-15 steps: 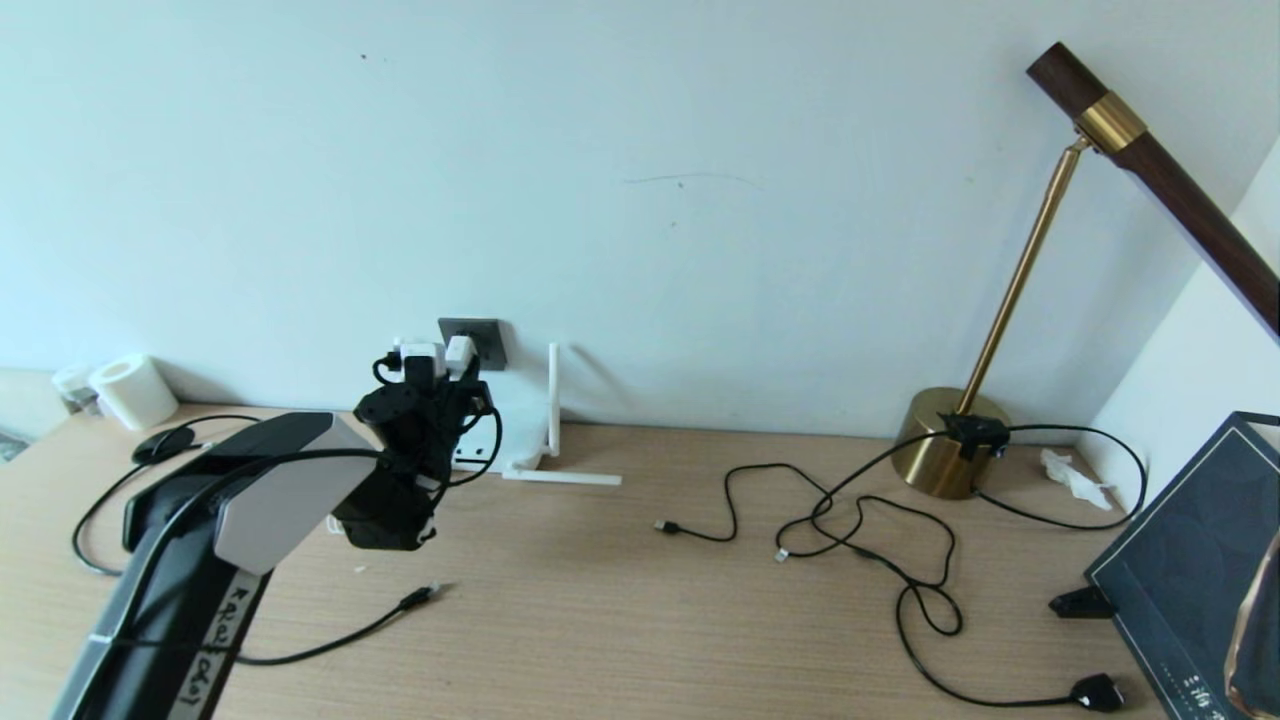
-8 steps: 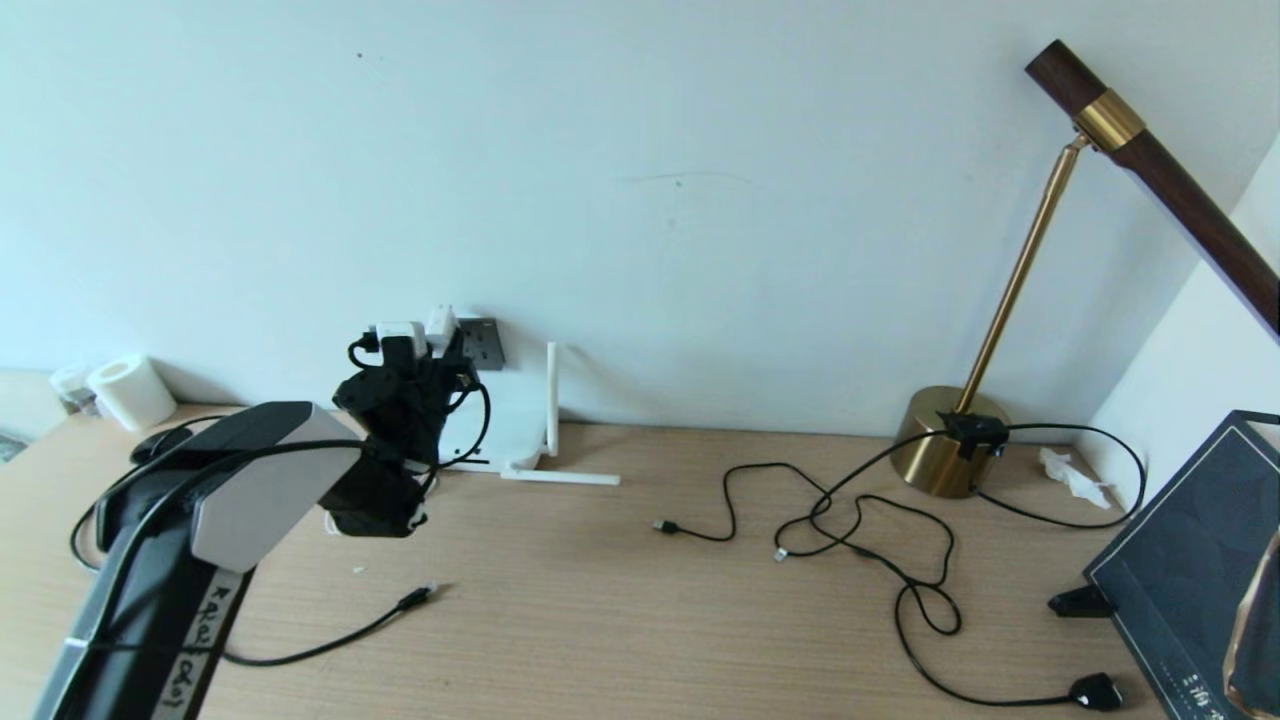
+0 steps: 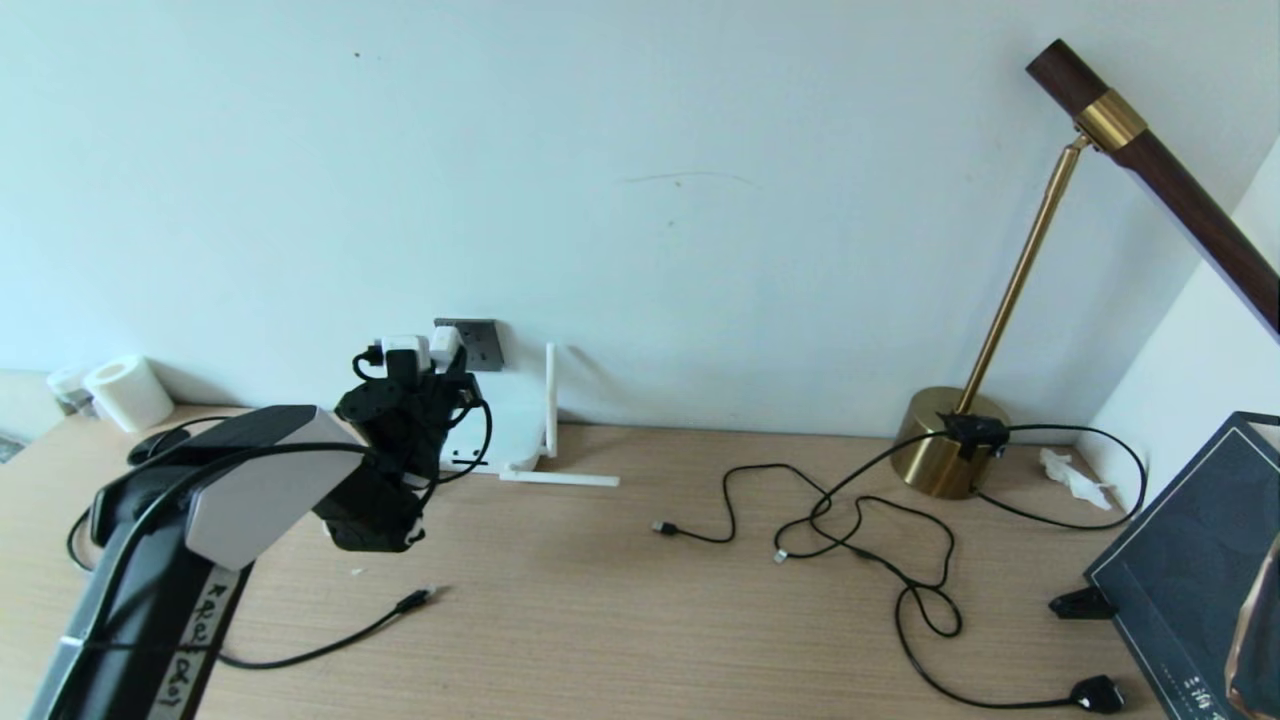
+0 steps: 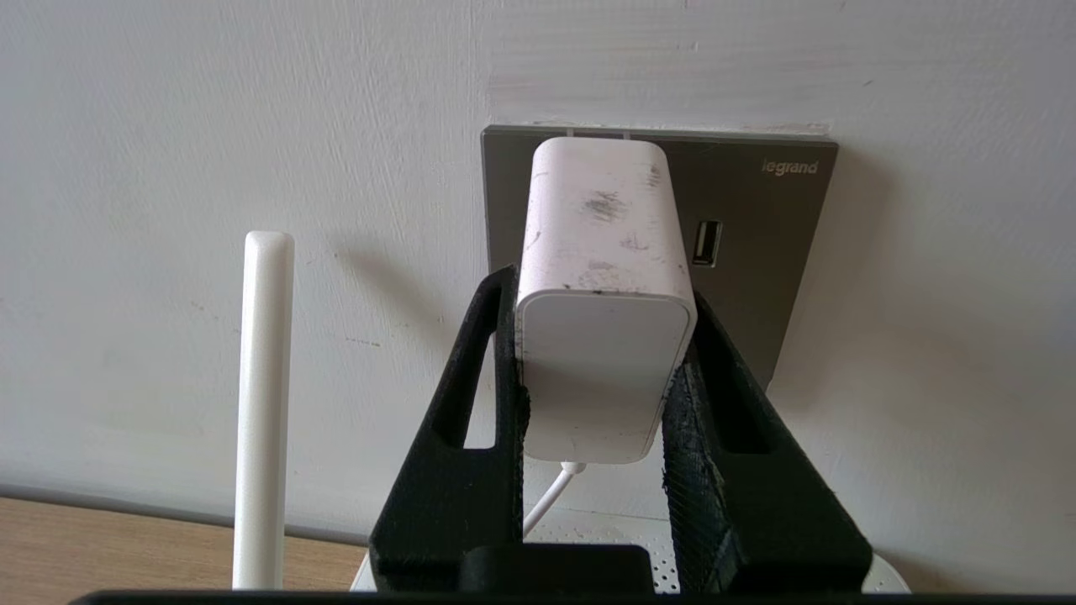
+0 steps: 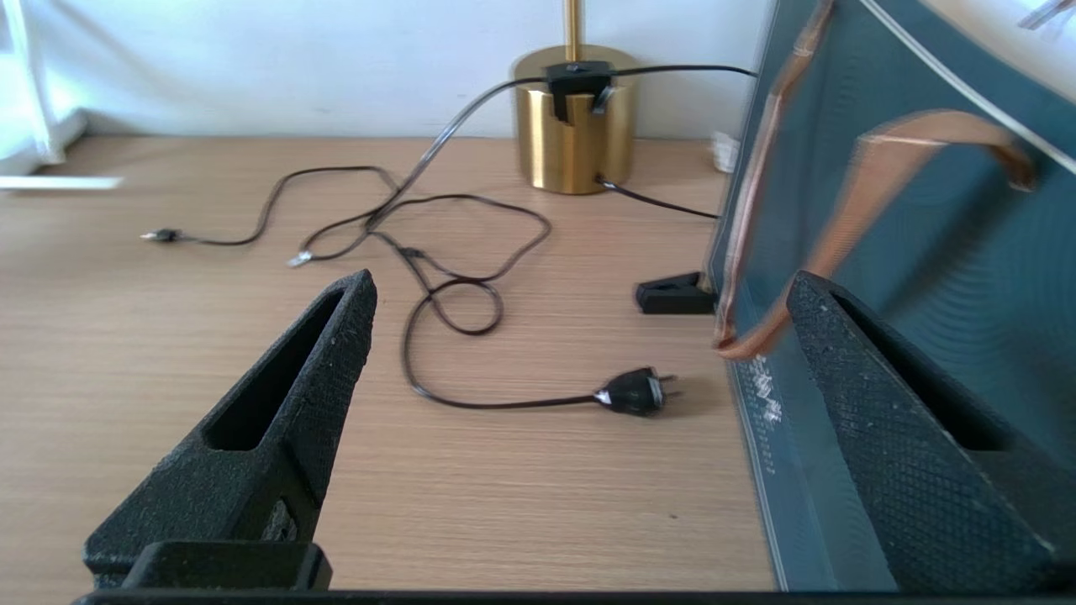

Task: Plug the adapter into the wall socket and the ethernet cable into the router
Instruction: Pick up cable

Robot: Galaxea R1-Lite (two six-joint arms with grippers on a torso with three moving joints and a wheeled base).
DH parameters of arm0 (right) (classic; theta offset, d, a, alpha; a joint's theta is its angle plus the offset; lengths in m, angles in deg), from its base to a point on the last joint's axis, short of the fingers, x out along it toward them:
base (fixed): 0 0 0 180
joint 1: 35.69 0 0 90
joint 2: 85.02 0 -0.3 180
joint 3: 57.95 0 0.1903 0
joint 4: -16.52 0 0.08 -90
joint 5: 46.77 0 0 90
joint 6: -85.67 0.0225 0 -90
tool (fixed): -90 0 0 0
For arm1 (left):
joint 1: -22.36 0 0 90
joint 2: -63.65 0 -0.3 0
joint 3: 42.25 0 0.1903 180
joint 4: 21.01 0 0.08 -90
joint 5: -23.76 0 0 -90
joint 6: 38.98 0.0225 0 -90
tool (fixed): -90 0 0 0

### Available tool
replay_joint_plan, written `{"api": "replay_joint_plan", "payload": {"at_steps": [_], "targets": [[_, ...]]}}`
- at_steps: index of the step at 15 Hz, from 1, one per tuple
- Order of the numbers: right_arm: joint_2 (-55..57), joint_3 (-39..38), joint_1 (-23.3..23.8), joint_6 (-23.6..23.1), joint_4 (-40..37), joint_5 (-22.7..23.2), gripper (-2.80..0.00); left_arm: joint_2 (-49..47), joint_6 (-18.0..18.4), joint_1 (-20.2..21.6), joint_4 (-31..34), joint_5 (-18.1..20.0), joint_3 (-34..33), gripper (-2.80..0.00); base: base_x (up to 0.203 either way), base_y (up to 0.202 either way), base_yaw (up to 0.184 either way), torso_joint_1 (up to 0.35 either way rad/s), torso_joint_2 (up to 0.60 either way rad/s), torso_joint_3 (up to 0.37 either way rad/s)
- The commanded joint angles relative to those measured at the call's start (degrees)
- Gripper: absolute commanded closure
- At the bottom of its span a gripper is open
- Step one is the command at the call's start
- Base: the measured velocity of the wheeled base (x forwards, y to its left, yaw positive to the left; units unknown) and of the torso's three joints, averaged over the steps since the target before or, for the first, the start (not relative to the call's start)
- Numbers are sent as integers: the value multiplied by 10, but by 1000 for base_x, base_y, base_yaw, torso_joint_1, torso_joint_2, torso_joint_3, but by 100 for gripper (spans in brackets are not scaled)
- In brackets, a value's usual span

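Note:
My left gripper (image 4: pixel 605 294) is shut on the white adapter (image 4: pixel 601 252), level and pointed at the wall. The adapter's far end covers the left part of the dark grey wall socket (image 4: pixel 756 227); whether its pins are in is hidden. In the head view the adapter (image 3: pixel 444 346) sits against the wall socket (image 3: pixel 484 343). The white router (image 3: pixel 512 432) stands below, one antenna (image 3: pixel 551 400) upright and one lying flat. The black ethernet cable (image 3: pixel 330 642) lies on the table, its plug (image 3: pixel 415 600) free. My right gripper (image 5: pixel 584 286) is open and empty, parked low over the table on the right.
A brass lamp base (image 3: pixel 945 455) stands at the back right, with thin black cords looped across the table (image 3: pixel 600 620) and a mains plug (image 3: pixel 1095 692) near the front. A dark blue box (image 3: pixel 1190 580) is at the right edge, a white roll (image 3: pixel 125 392) at the back left.
My left gripper, still holding the adapter, is almost where it was, in front of the socket. The right arm stayed still.

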Motion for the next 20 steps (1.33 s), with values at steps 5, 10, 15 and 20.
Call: {"api": "replay_joint_plan", "payload": {"at_steps": [5, 10, 15, 20], "targets": [[0, -6, 0, 0, 0, 0, -280, 6, 0, -1, -4, -1, -26, 0, 0, 0, 0, 0, 0, 0], [0, -6, 0, 0, 0, 0, -280, 15, -2, -2, -4, 0, -55, 0, 0, 0, 0, 0, 0, 0], [0, -6, 0, 0, 0, 0, -280, 12, -2, -2, -4, 1, -43, 0, 0, 0, 0, 0, 0, 0], [0, -6, 0, 0, 0, 0, -280, 13, -2, -2, -2, 7, -29, 0, 0, 0, 0, 0, 0, 0]]}}
